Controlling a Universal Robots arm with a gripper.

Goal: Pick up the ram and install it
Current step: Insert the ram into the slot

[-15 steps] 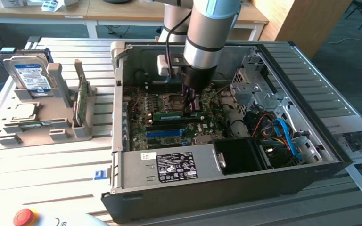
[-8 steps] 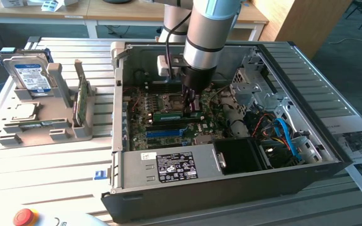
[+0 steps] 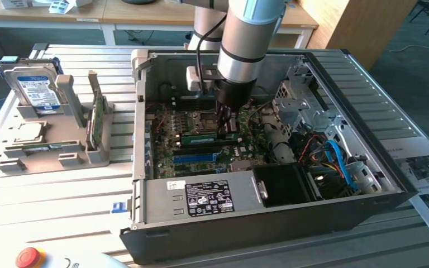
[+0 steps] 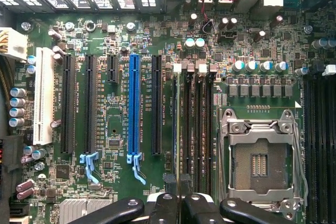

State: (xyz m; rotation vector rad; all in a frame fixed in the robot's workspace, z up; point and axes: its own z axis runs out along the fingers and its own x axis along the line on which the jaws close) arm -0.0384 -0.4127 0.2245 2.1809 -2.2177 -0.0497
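Observation:
My gripper point(image 3: 225, 127) reaches down into the open computer case point(image 3: 393, 184) and is shut on the ram point(image 3: 199, 136). The ram is a narrow green stick held on edge just over the motherboard point(image 3: 192, 159). In the wrist view the ram point(image 4: 178, 124) appears edge-on as a thin line running away from my gripper point(image 4: 178, 195). It lies along the memory slots point(image 4: 197, 129) beside the CPU socket point(image 4: 260, 161). Whether it sits fully in a slot I cannot tell.
A long blue slot point(image 4: 134, 108) and black card slots lie beside the memory slots. The power supply point(image 3: 199, 198) and blue cables point(image 3: 337, 159) crowd the case. On the exterior view's left, a grey rack point(image 3: 69, 159) holds a hard drive point(image 3: 36, 89) and an upright green card point(image 3: 94, 111). A red button point(image 3: 28, 257) sits in front.

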